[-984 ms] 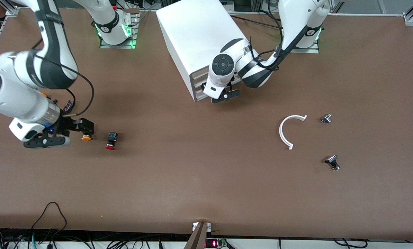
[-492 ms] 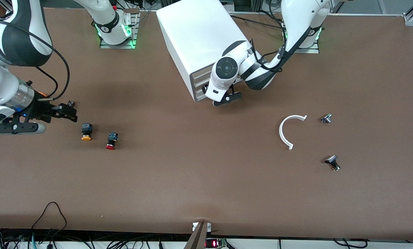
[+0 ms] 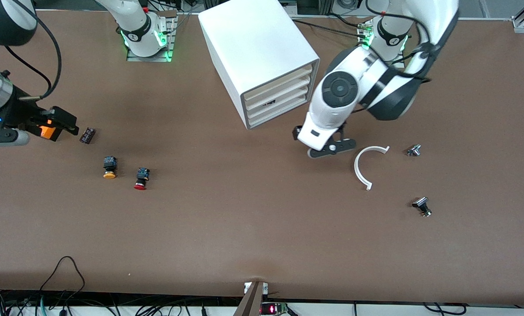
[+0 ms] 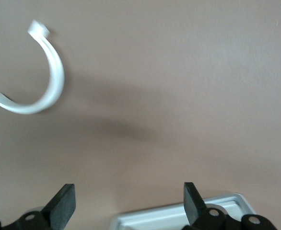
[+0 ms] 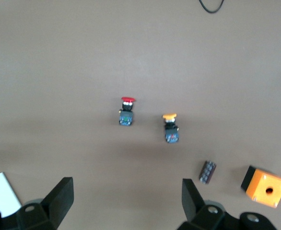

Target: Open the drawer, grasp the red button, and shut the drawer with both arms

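red-capped button (image 3: 141,178) lies near right arm's worktop end, cap toward front edge; right gripper (image 3: 46,127) closer, left gripper (image 3: 327,147) by cabinet (image 3: 253,48); both fingers spread, empty.

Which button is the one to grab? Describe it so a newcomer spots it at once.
Start at the white cabinet and go toward the right arm's end of the table, nearer the front camera, to two small buttons lying side by side. The one to grab is the red button, closer to the cabinet; its neighbour, the yellow-orange button, differs only in cap colour.
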### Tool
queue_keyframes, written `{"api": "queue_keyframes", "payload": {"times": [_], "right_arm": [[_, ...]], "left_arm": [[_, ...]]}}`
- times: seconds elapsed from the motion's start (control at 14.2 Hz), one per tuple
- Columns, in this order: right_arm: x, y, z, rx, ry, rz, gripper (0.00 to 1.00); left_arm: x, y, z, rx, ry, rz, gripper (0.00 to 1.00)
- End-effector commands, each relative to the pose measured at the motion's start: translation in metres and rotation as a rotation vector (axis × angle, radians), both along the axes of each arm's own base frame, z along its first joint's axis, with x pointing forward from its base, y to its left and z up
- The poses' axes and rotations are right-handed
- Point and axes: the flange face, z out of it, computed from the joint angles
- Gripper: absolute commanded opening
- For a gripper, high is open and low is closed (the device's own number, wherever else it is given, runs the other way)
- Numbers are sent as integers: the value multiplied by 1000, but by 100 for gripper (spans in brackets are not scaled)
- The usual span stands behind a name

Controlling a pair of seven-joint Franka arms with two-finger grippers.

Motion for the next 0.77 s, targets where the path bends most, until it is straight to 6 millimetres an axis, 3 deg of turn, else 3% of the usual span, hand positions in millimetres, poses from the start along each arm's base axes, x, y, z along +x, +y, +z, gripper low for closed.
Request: {"api": "queue_keyframes", "payload": {"times": [0.0, 0.21, 0.35, 0.49, 0.7], "right_arm": [[-14, 4, 26, -13, -10, -25, 100], [-19, 1, 32, -12, -10, -31, 100], [-26, 10, 42, -13, -20, -22, 100], [-29, 13, 47, -10, -28, -39, 100], [-31, 16, 46, -5, -9, -57, 100]], "left_arm": [[26, 54, 51, 12, -24, -146, 99], [37, 133, 108, 20, -48, -258, 99], [26, 195, 142, -106, -22, -248, 99], [18, 244, 166, -170, -54, -271, 99], [0, 261, 189, -112, -84, -255, 99]]}}
